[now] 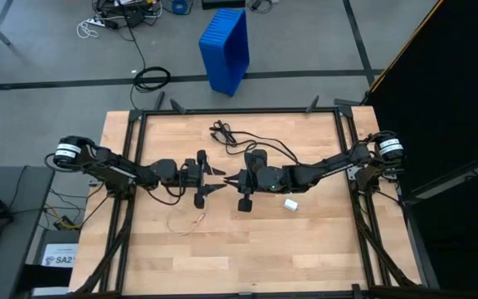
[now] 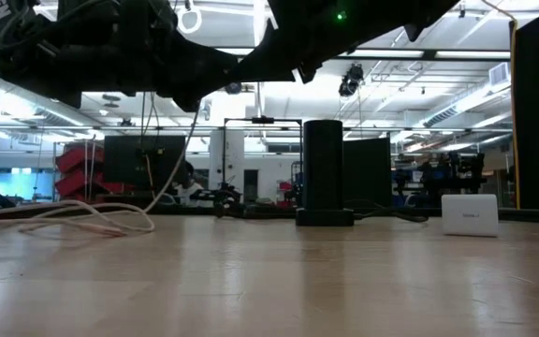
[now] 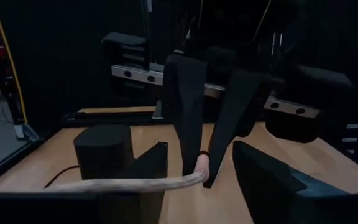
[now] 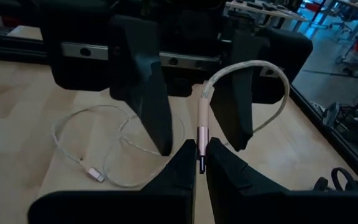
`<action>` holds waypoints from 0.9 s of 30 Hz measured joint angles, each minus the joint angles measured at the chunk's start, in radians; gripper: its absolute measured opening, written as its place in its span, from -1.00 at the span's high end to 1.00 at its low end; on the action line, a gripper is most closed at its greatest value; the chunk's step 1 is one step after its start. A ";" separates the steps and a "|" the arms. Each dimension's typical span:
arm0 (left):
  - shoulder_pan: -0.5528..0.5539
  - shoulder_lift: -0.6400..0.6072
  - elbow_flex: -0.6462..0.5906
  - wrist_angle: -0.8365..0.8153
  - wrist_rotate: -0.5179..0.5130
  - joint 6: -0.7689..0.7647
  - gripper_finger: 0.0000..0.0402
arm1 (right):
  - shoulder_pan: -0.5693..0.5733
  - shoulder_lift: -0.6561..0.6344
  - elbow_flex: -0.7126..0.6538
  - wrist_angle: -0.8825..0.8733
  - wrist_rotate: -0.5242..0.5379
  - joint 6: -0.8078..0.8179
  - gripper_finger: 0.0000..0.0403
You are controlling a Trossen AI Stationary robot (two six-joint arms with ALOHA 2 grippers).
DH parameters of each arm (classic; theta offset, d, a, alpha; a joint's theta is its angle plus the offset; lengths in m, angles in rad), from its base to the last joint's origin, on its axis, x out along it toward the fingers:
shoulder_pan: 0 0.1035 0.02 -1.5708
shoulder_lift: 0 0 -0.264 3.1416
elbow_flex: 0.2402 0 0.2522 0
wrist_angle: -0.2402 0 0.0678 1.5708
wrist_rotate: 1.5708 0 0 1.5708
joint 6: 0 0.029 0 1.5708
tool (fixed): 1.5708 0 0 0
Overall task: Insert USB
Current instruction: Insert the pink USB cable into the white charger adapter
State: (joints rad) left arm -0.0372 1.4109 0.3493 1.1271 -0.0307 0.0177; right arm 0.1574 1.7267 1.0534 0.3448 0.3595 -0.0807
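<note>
two dark arms meet nose to nose over the middle of the wooden surface [image 1: 305,241], both raised clear of it. from the left edge, the left gripper [image 1: 215,178] reaches inward with its fingers partly open, gripping nothing. a pale pink usb cable [image 1: 187,223] lies in loose loops just toward the near edge from that gripper, its free plug resting on the wood. at centre, the right gripper [image 4: 197,160] is pinched narrow on the cable's pink usb plug [image 4: 202,121], held between the left gripper's open fingers. a black cylindrical block [image 2: 324,174] stands under the right arm, a black cord [image 1: 247,139] trailing toward the far edge. a small white box [image 1: 290,204] sits alone to the right. the near half lies open.
</note>
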 joint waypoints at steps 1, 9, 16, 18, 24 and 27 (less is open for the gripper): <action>0.000 0.000 0.000 -0.001 0.000 0.000 0.28 | 0.000 0.000 0.000 -0.004 0.000 0.000 1.00; 0.018 -0.004 0.000 -0.031 0.007 0.002 0.44 | 0.000 0.000 0.000 -0.015 0.003 0.002 1.00; 0.018 -0.005 -0.001 -0.031 0.030 0.014 0.71 | 0.001 0.000 0.000 -0.023 0.003 0.002 1.00; 0.018 -0.005 -0.002 -0.031 0.042 0.023 0.81 | 0.001 0.000 0.000 -0.032 0.002 0.002 1.00; 0.019 -0.005 -0.002 -0.024 0.067 0.035 0.97 | 0.002 0.000 0.000 -0.039 0.000 0.010 1.00; 0.018 -0.005 -0.002 -0.027 0.068 0.047 0.98 | 0.002 0.000 0.000 -0.039 0.000 0.010 1.00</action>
State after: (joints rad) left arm -0.0189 1.4059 0.3470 1.1000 0.0372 0.0647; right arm 0.1596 1.7267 1.0530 0.3058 0.3595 -0.0704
